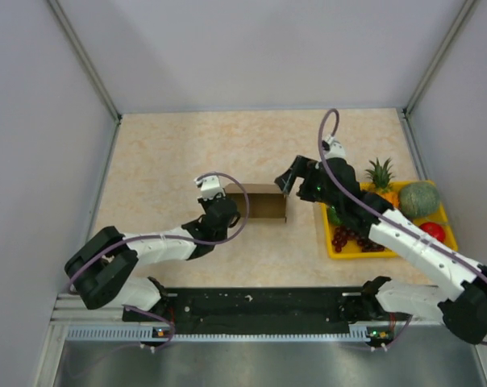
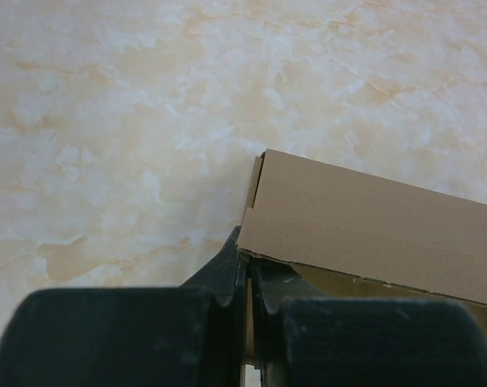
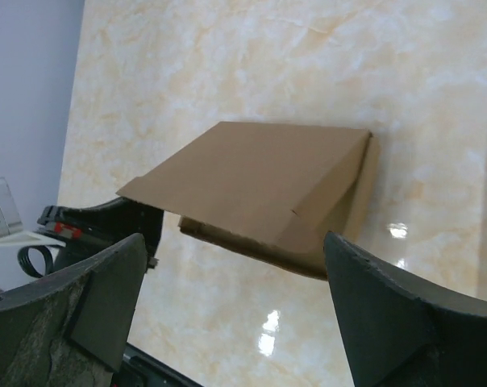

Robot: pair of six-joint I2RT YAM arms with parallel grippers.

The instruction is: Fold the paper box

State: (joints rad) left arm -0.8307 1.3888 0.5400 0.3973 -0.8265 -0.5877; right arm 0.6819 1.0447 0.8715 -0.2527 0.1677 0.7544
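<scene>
Paper box [image 1: 264, 202] sits mid-table, partly folded. In the R wrist view its top panel slopes like a lid. L gripper [image 2: 245, 278] is at the box's left end, fingers pressed nearly together w/ a thin cardboard edge pinched between them. R gripper [image 3: 234, 242] is just off the box's right-rear corner, fingers spread wide; it looks apart from the cardboard, can't tell for sure. Right of the box is a yellow tray [image 1: 352, 255] w/ pineapple [image 1: 380, 173], green melon [image 1: 419, 198], a red fruit [image 1: 434, 231] and dark grapes [image 1: 341, 239]. R arm [image 1: 405, 238] crosses over the tray's left part and hides some fruit. Table [image 1: 163, 153] is glossy w/ a cream-orange marble pattern, light glare near the box's right end. Pale grey walls [image 1: 260, 48] stand left, right and behind the box. A black rail [image 1: 260, 302] w/ both arm bases runs along the near side.
</scene>
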